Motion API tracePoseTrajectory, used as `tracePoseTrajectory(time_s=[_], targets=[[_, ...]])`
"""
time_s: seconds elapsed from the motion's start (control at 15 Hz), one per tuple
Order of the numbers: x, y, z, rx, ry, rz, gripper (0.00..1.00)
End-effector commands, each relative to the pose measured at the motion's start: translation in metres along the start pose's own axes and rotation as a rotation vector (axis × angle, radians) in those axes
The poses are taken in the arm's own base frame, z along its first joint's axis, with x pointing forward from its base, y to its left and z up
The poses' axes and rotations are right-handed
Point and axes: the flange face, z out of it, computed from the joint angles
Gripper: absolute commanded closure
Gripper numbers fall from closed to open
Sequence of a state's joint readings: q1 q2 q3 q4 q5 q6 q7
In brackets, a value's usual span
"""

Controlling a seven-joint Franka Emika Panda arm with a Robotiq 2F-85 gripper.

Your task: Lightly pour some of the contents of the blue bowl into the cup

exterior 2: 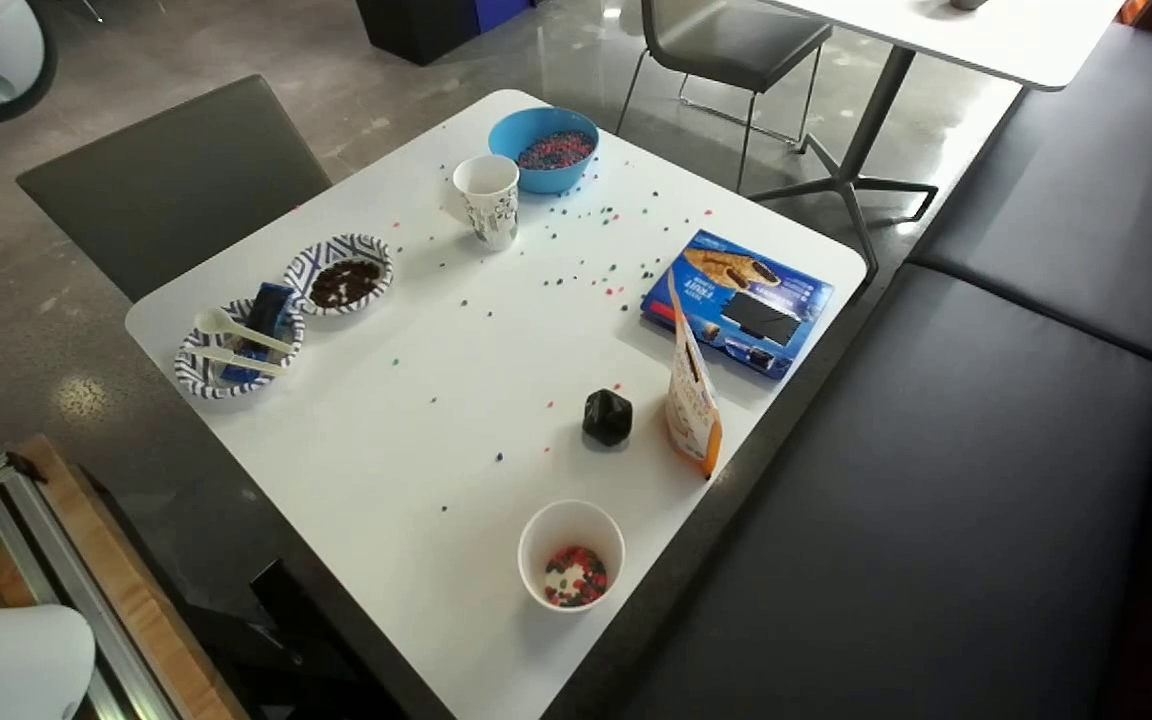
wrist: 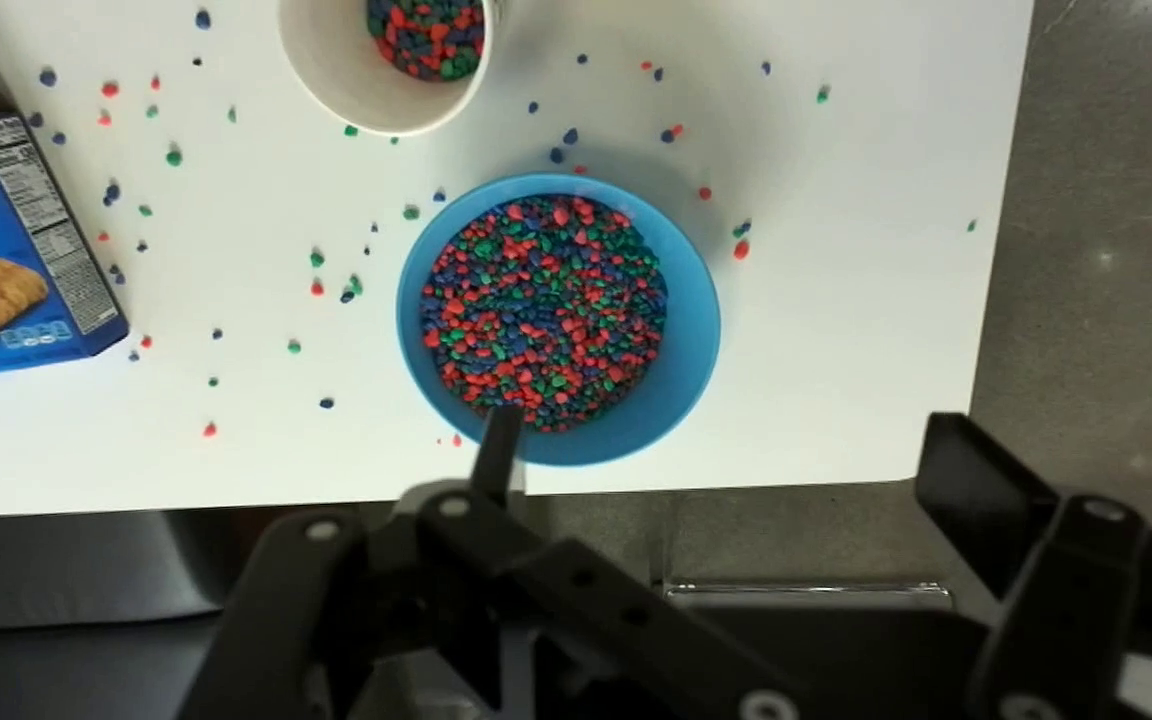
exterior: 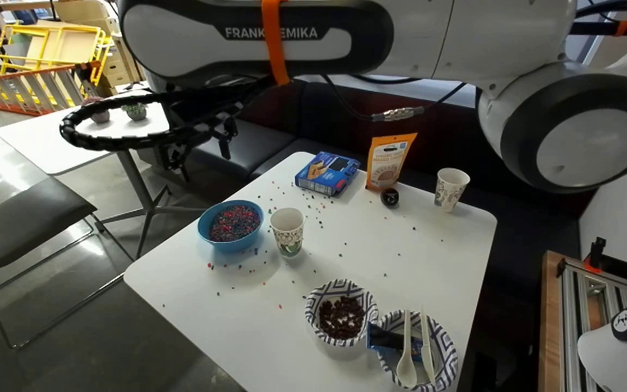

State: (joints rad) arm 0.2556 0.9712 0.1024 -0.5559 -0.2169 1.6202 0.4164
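The blue bowl (exterior: 232, 246) (exterior 2: 511, 135) (wrist: 693, 310) stands upright near a table corner. Its contents (exterior: 235, 222) (exterior 2: 558, 150) (wrist: 546, 310) are many small red, green and blue bits. The cup (exterior: 288, 235) (exterior 2: 491, 212) (wrist: 331, 55), pale with a dark print, stands upright close beside the bowl. In the wrist view some bits lie inside it. My gripper (exterior: 204, 152) (wrist: 726, 425) is open and empty, above the table's edge by the bowl. In the wrist view one fingertip overlaps the bowl's near rim from above; I cannot tell its height. The gripper shows in an exterior view.
Another cup (exterior: 450, 190) (exterior 2: 531, 550) with some bits stands at the far end. A blue box (exterior: 321, 174) (exterior 2: 736, 300) (wrist: 26, 250), an orange pouch (exterior: 389, 160) and a black lump (exterior: 389, 197) stand nearby. Two patterned bowls (exterior: 313, 296) (exterior: 447, 348) touch. Loose bits dot the table.
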Motion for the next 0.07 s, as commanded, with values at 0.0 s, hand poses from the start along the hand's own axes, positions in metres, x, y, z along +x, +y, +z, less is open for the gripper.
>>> tracePoseTrajectory(time_s=[0.0], targets=[[-0.0003,-0.0009,0.0003,0.0,0.0,-0.001,0.0]])
